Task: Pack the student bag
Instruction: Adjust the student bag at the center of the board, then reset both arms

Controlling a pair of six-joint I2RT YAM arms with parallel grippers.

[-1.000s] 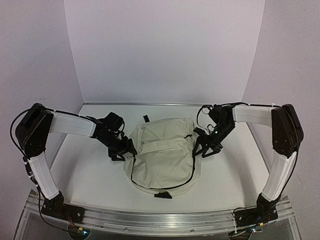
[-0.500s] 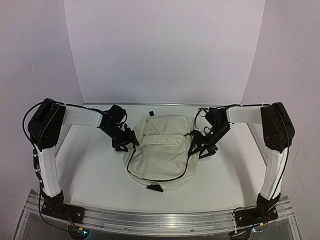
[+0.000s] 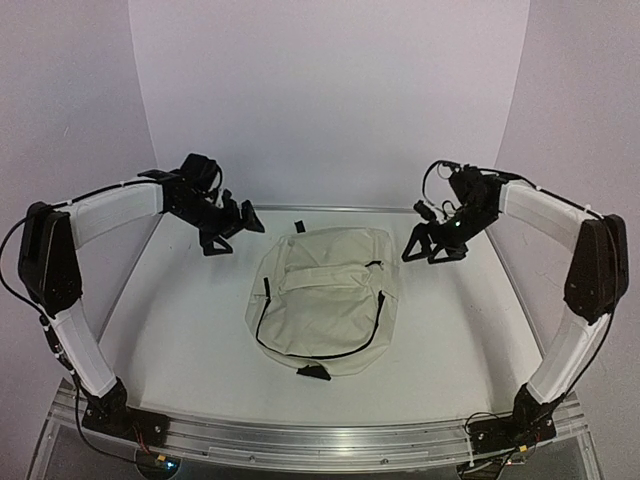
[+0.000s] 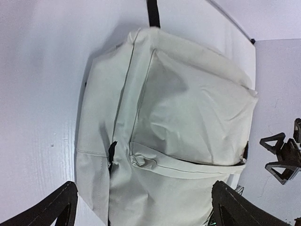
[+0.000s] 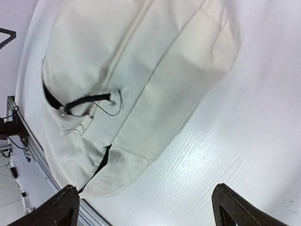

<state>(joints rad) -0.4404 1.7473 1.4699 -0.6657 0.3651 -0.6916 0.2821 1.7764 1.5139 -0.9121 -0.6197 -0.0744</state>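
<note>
Top external view has the student bag (image 3: 322, 300) lying flat about the middle of the worktop (image 3: 170, 340), its top toward the back edge and a black strap tab (image 3: 314, 372) pointing at the near edge. The left gripper (image 3: 235, 228) hangs above the back left part of the worktop and the right gripper (image 3: 432, 250) above the back right. Both are clear of the fabric, with their jaws spread wide and nothing between them.

The bag looks limp, light and rather flat, so it would probably sag and fold if lifted from one point. A pinch on each side seam, or on a strap tab, seems the surest hold. The black zipper line (image 3: 330, 352) curves round the near end. It appears shut, though the wrist views are too oblique to be certain, and both grippers are lifting away from its sides.
</note>
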